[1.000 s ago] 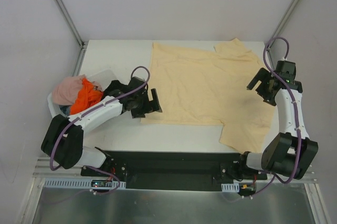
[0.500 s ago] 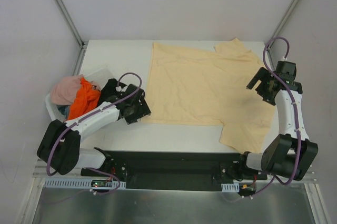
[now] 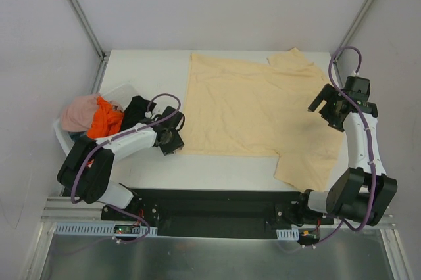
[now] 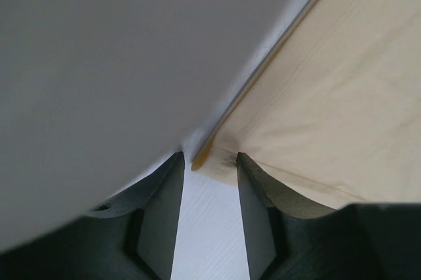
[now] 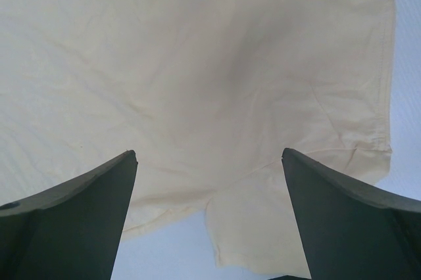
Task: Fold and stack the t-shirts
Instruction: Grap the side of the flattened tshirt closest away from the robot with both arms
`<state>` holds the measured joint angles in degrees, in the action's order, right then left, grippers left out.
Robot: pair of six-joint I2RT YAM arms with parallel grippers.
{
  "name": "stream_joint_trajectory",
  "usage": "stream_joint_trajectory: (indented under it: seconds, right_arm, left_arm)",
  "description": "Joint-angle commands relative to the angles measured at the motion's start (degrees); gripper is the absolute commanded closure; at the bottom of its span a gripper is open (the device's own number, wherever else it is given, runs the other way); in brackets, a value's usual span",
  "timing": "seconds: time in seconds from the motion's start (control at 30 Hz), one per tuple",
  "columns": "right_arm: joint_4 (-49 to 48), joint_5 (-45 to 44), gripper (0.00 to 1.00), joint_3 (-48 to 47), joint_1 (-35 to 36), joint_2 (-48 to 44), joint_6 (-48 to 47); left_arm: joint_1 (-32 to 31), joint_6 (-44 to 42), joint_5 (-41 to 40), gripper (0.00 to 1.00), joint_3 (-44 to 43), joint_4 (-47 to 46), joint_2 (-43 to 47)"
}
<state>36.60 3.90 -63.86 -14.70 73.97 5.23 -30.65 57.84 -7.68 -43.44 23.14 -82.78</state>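
The white basket (image 3: 62,132) sits at the left edge of the worktop (image 3: 145,70), beside the left arm; it holds a bright orange t-shirt (image 3: 105,121) in the middle, a dusty pink t-shirt (image 3: 77,112) heaped at its left, and a black t-shirt (image 3: 135,109) bunched at its right side, close to the arm's tool.

The pale yellow t-shirt (image 3: 250,109) lies spread flat across the middle and right of the worktop, one sleeve reaching the near-right edge and the other the far side.

The left tool (image 3: 171,140) is down at the shirt's near-left hem corner; in the wrist view the left tool (image 4: 209,155) has its fingers (image 4: 158,201) set narrowly apart, bare worktop between them, and the corner of the cloth (image 4: 329,96) lies right at the tips; no firm pinch can be made out.

The right tool (image 3: 323,108) hangs above the shirt's right part; its wrist view shows the right tool (image 5: 209,155) spread wide, holding nothing, the cloth (image 5: 197,63) below.

The left arm lies low, its forearm reaching rightward across the worktop; the right arm stands up from its base and bends inward.
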Motion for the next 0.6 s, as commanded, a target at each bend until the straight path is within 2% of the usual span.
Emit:
stream_joint_trajectory:
  seconds: [0.0,0.07,0.27,0.37,0.43,0.57]
  right_arm:
    - [-1.09,0.06,0.04,0.31,0.37,-1.02,0.92]
    - [-0.83,-0.21,0.04,0.57,0.37,-1.11,1.27]
    - [0.14,-1.52,0.04,2.07,0.37,-1.9,2.41]
    - [2.95,-3.55,0.04,2.33,0.37,-1.9,3.72]
    - [4.7,-6.88,0.04,2.86,0.37,-2.17,4.43]
    - [6.55,-7.59,0.04,4.61,0.37,-4.79,5.57]
  left_arm:
    - [0.24,0.7,1.18,0.65,-0.68,1.04,-0.8]
    - [0.16,0.52,1.53,0.69,-0.33,1.12,-0.89]
    - [0.07,-0.63,2.05,0.69,-0.24,0.95,-2.73]
    - [-0.02,-1.15,2.85,0.84,-0.33,0.95,-3.61]
    - [-0.11,-1.15,3.38,1.0,0.2,0.95,-3.7]
    - [-0.11,-2.74,3.38,1.0,0.81,1.03,-2.21]
